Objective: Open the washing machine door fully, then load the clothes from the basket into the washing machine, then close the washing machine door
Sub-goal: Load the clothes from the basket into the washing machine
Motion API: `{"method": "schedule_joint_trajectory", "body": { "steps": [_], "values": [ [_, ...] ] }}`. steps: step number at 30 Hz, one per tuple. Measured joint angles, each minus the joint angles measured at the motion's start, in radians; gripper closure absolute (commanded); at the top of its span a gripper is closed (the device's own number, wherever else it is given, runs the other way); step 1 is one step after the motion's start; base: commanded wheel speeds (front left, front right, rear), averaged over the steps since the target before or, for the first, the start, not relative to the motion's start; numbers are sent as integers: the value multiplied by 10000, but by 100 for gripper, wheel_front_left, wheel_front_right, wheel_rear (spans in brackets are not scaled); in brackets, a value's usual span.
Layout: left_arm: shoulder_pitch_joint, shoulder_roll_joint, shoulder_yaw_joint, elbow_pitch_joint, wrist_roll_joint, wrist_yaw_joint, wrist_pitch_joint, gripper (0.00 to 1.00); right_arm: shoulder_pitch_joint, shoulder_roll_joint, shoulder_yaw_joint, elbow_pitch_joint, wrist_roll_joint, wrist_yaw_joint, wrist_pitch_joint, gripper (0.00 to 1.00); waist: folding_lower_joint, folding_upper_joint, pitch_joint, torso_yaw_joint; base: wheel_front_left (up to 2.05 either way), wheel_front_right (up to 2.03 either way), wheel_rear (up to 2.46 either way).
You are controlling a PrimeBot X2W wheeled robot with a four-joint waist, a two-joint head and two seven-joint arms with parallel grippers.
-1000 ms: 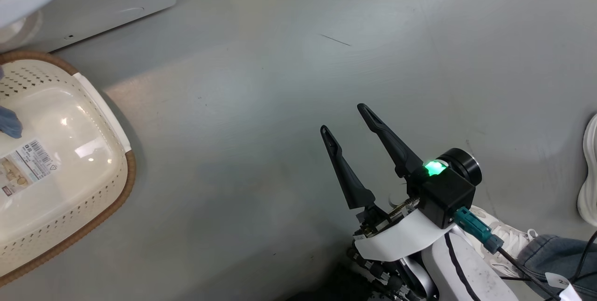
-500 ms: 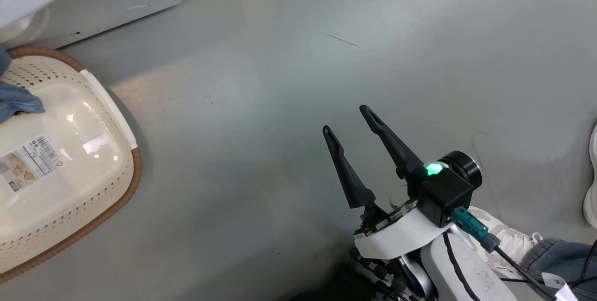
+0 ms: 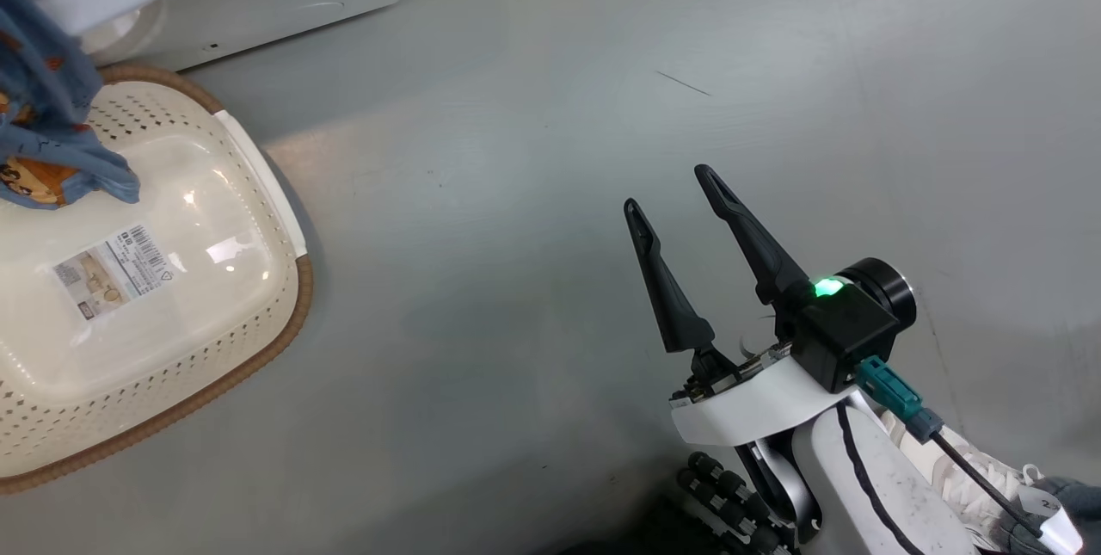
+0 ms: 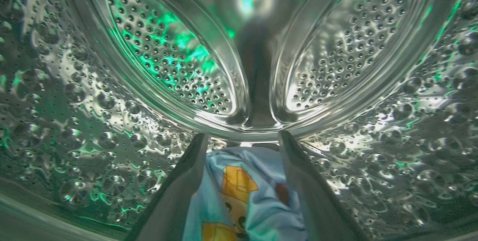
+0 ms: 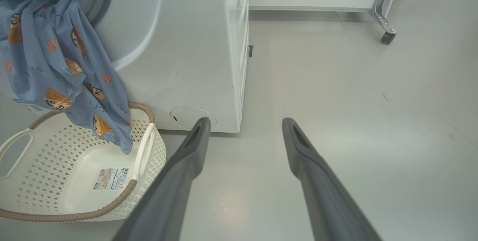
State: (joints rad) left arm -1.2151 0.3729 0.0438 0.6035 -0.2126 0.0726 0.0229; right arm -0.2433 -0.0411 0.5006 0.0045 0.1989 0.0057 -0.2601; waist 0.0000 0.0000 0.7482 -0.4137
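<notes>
Blue printed clothes (image 3: 43, 151) dangle over the basket (image 3: 215, 340) in head view; right tool (image 3: 667, 188) wide, empty. Left wrist: left tool (image 4: 242, 135) spread inside the drum (image 4: 74, 121), cloth loose between. Right wrist: tail hangs from the washing machine (image 5: 194, 65) mouth. Loading step; next, likely lift that tail in.

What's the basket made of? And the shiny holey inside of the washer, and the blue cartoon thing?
The basket looks like glossy cream plastic, punched with holes; its brown rim seems woven. The drum looks like polished steel: mirror-bright, perforated. The clothes look like soft printed fabric, draping in folds.
</notes>
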Motion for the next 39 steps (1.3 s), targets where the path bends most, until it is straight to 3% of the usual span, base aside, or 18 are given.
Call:
{"method": "schedule_joint_trajectory", "body": {
  "steps": [8, 12, 19, 24, 39],
  "values": [
    [281, -1214, 8, 38, -397, 86, -523, 0, -388, -13, -537, 201, -259, -10, 0, 0, 0, 0, -229, 771, 0, 0, 0],
    [986, -2044, -184, -56, -734, 77, -836, 0, -407, -31, -941, 378, -493, -10, 0, 0, 0, 0, -390, 1223, 0, 0, 0],
    [2266, -2953, -796, -395, -857, -159, -1231, 0, -436, -167, -1417, 539, -698, -2, 0, 0, 0, 0, -724, 2116, 0, 0, 0],
    [3261, -3235, -1150, -742, -800, -261, -1597, 0, -432, -201, -1526, 650, -755, 33, 0, 0, 0, 0, -1005, 2744, 0, 0, 0],
    [6845, -3260, -1494, -1471, -874, -282, -2159, 0, 91, -332, -2054, 798, -876, 199, 0, 0, -1, 0, -1814, 3736, 0, 0, 0]
  ]
}}
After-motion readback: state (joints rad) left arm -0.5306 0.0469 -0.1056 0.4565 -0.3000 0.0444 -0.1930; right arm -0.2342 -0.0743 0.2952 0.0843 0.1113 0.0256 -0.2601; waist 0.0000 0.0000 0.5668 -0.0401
